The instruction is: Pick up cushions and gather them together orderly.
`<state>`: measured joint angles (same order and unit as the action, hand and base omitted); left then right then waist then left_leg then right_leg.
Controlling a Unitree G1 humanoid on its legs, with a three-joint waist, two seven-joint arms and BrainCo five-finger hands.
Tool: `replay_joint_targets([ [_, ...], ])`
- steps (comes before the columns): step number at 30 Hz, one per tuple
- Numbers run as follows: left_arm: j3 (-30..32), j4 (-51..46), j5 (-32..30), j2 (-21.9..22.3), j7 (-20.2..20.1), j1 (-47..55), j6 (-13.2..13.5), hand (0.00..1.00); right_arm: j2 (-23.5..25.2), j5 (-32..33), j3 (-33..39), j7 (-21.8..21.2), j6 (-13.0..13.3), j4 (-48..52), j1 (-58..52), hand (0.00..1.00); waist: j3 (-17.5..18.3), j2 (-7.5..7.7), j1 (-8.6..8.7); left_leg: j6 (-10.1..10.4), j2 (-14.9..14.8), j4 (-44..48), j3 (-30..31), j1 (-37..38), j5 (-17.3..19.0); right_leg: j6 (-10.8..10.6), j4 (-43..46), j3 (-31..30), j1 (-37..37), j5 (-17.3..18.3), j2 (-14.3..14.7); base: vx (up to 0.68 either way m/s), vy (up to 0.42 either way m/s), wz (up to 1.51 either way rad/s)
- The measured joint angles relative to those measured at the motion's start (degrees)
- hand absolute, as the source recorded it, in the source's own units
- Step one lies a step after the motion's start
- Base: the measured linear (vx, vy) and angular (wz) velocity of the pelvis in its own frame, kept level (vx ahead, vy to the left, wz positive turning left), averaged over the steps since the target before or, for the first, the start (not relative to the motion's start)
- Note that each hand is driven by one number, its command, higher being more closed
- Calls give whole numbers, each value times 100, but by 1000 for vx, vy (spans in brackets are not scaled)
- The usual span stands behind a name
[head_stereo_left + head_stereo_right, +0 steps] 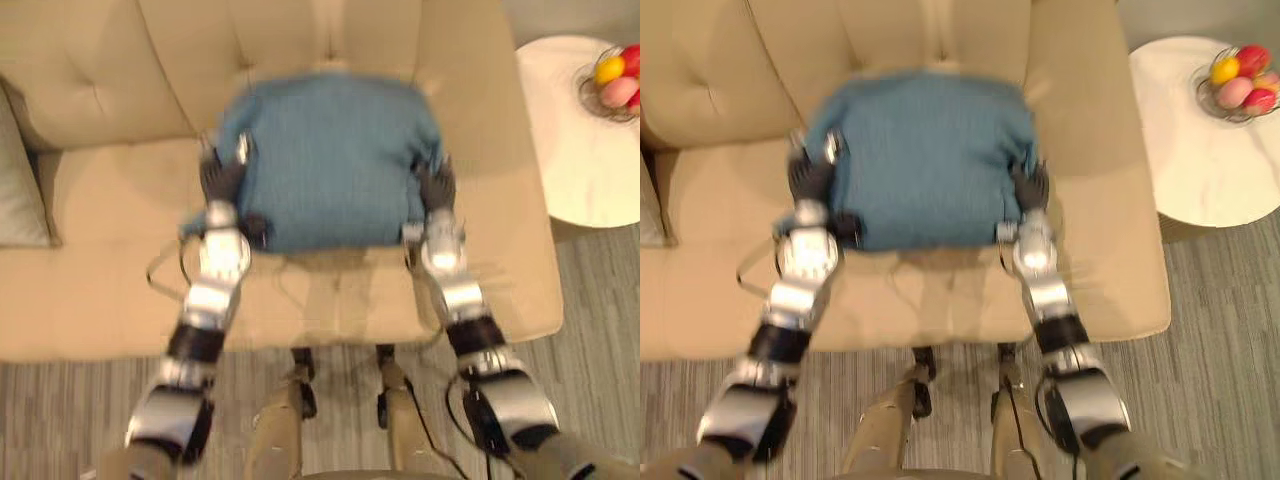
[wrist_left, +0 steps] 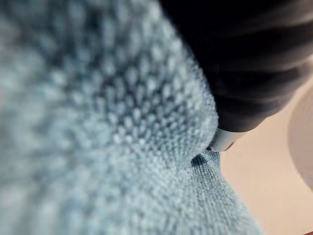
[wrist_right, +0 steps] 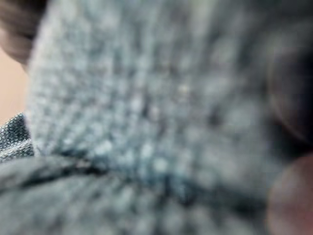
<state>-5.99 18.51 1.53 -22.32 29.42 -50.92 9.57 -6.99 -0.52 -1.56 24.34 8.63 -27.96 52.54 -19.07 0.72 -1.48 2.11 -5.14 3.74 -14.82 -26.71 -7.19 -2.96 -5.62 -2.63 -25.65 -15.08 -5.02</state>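
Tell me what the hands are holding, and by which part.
The blue cushion, clasped between both hands: left hand on its left edge, right hand on its right edge.

Bright, even light leaves a faint shadow under the blue cushion (image 1: 330, 160).

Nubbly matt knit cloth on blue cushion (image 1: 330, 160); smooth matt upholstery on beige sofa (image 1: 110, 80); smooth pale top on side table (image 1: 575, 150).
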Motion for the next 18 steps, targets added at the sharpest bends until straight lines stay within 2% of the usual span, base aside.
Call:
replay_joint_targets([
  [4, 122, 610, -375, -233, 330, -1573, -14, 100, 30, -10, 344, 366, 110, -460, 1305, 100, -296, 9, 2, -3, 10, -198, 128, -156, -255, 17, -1, 112, -183, -107, 24, -98, -25, 15],
  [5, 148, 1002, -448, -236, 367, -2036, -16, 0, 38, -10, 421, 458, 128, -771, 1684, 100, -335, 9, 6, -12, 20, -273, 153, -178, -312, 21, -1, 141, -221, -116, 26, -102, -4, 15],
  [6, 167, 1433, -444, -243, 441, -2497, -18, 0, 45, -9, 524, 525, 130, -1024, 2017, 0, -335, 8, 38, -12, 42, -430, 206, -194, -411, 22, -2, 199, -277, -117, 25, -70, -1, 16],
  [10, 178, 2393, -285, -310, 477, -3317, -18, 0, -142, -9, 607, 700, 135, -1569, 2650, 0, -364, 9, 74, -13, 85, -916, 349, -278, -705, 28, -4, 314, -503, -123, 79, -43, 0, 16],
  [12, 196, 2960, 12, -346, 450, -3617, -19, 0, -259, -6, 609, 689, 114, -1925, 2969, 0, -535, 14, 64, -26, 98, -916, 393, -363, -725, 29, -4, 362, -572, -134, 67, -29, 21, 12],
  [14, 215, 3335, 207, -377, 404, -3681, -19, 0, -328, 7, 613, 656, 90, -2185, 3110, 0, -628, 15, 68, -39, 111, -915, 422, -461, -735, 28, -4, 387, -655, -135, 55, -18, 41, 9],
  [16, 241, 3607, 397, -355, 155, -3648, -20, 0, -424, 37, 613, 512, 47, -2495, 3103, 0, -741, 18, 69, -45, 119, -914, 466, -567, -746, -6, -4, 402, -741, -172, 47, -5, 68, 8],
  [18, 334, 3613, 436, -315, 51, -3472, -17, 0, -424, 53, 613, 419, -29, -2606, 3032, 0, -799, 17, 74, -45, 130, -914, 463, -588, -746, 0, -4, 399, -765, -180, 35, -7, 67, 1],
])
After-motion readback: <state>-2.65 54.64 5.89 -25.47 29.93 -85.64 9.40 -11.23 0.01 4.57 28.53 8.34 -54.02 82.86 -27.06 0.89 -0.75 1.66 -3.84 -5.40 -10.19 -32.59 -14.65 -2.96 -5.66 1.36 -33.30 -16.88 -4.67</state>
